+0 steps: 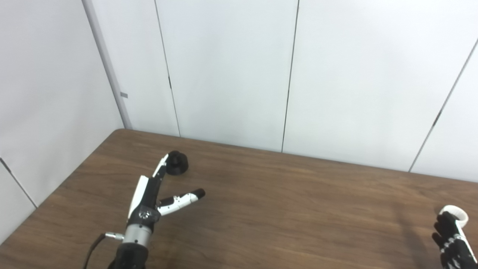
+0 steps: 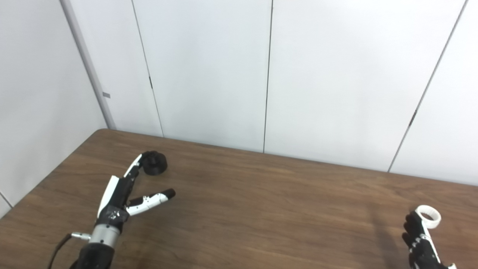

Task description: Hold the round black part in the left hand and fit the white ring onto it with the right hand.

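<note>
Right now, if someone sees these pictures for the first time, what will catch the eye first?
Probably the left hand, stretched out on the left side of the brown table, its fingers spread and reaching the round black part, which sits on the wood near the far left corner. Next, the white ring at the near right, at the fingertips of the right hand, which is cut off by the picture's edge.

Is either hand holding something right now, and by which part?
Nothing is held. The left hand is open, its fingers reaching beside the round black part on the brown wooden table. The right hand is next to the white ring; no grip visible.
</note>
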Robot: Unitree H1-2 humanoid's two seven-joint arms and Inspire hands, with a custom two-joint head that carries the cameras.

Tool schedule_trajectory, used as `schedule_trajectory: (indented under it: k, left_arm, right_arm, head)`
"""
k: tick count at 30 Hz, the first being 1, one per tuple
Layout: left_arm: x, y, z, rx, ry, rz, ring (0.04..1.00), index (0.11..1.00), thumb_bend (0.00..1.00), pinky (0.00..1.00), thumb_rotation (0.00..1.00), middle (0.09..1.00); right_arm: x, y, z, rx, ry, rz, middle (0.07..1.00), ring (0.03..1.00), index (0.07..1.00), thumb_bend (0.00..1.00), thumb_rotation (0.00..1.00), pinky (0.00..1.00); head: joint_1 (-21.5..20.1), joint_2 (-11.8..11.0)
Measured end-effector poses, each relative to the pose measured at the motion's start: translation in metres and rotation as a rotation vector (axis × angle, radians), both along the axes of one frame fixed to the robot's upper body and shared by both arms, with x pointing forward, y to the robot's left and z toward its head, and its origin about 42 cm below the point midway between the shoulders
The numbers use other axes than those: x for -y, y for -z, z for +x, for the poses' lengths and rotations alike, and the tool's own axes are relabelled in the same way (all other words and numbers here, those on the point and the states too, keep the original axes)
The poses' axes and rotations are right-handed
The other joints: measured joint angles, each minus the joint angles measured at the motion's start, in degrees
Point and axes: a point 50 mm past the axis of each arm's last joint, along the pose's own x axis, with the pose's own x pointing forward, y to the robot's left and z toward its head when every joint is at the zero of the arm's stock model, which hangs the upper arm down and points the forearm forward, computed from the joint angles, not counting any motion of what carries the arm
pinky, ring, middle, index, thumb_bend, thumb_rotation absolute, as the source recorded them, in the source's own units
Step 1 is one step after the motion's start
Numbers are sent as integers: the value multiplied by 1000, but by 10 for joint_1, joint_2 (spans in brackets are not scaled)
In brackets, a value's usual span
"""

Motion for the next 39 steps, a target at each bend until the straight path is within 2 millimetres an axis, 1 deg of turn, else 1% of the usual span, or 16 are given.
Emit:
schedule_trajectory:
  k: [3, 5, 10, 13, 18, 21, 25, 28, 32, 36, 39]
  left_arm:
    - [-8, -5, 7, -13, -12, 22, 1000, 977, 997, 1000, 363, 1000]
    - [-13, -5, 13, -28, -20, 30, 1000, 979, 984, 1000, 348, 1000]
    - [-22, -7, 25, -44, -24, 58, 1000, 981, 967, 1000, 335, 1000]
    - [-28, -9, 33, -56, -29, 88, 1000, 975, 966, 1000, 325, 1000]
    - [-37, -15, 45, -74, -39, 185, 1000, 967, 978, 1000, 358, 1000]
    - [-41, -16, 54, -107, -42, 279, 1000, 947, 995, 1000, 403, 1000]
    - [-51, -19, 70, -144, -57, 384, 1000, 906, 1000, 1000, 382, 1000]
    - [-54, -23, 81, -162, -60, 454, 1000, 893, 1000, 1000, 408, 1000]
    - [-56, -25, 96, -198, -61, 534, 1000, 862, 1000, 1000, 405, 1000]
    - [-62, -22, 106, -246, -56, 578, 1000, 843, 1000, 1000, 402, 1000]
    - [-67, -18, 114, -285, -58, 608, 1000, 840, 1000, 1000, 417, 1000]
  right_arm:
    - [0, 0, -1, -2, 4, -2, 998, 1000, 1000, 612, 989, 1000]
    - [0, -1, -2, -3, 4, -3, 1000, 1000, 1000, 600, 988, 1000]
    - [0, -1, -4, -9, 6, -2, 999, 1000, 1000, 616, 981, 1000]
    - [0, 0, -6, -22, 8, -1, 998, 1000, 1000, 602, 975, 1000]
    - [0, 0, -8, -29, 11, 0, 992, 1000, 1000, 609, 973, 1000]
    - [0, 0, -8, -30, 14, -3, 995, 1000, 1000, 602, 981, 1000]
    - [0, 1, -9, -30, 16, -4, 993, 1000, 1000, 593, 976, 1000]
    - [0, 0, -9, -30, 16, -4, 988, 1000, 1000, 594, 974, 1000]
    - [0, 0, -9, -30, 19, -19, 982, 1000, 995, 614, 980, 1000]
    - [-1, 0, -12, -33, 27, -33, 974, 1000, 995, 593, 983, 1000]
    - [-1, 0, -15, -35, 28, -34, 972, 1000, 994, 603, 974, 1000]
  head:
    - [-1, 3]
    - [-2, 4]
    - [-4, 7]
    - [-4, 9]
    - [-4, 11]
    - [-4, 11]
    - [-7, 14]
    - [-7, 14]
    - [-9, 15]
    - [-11, 16]
    - [-11, 17]
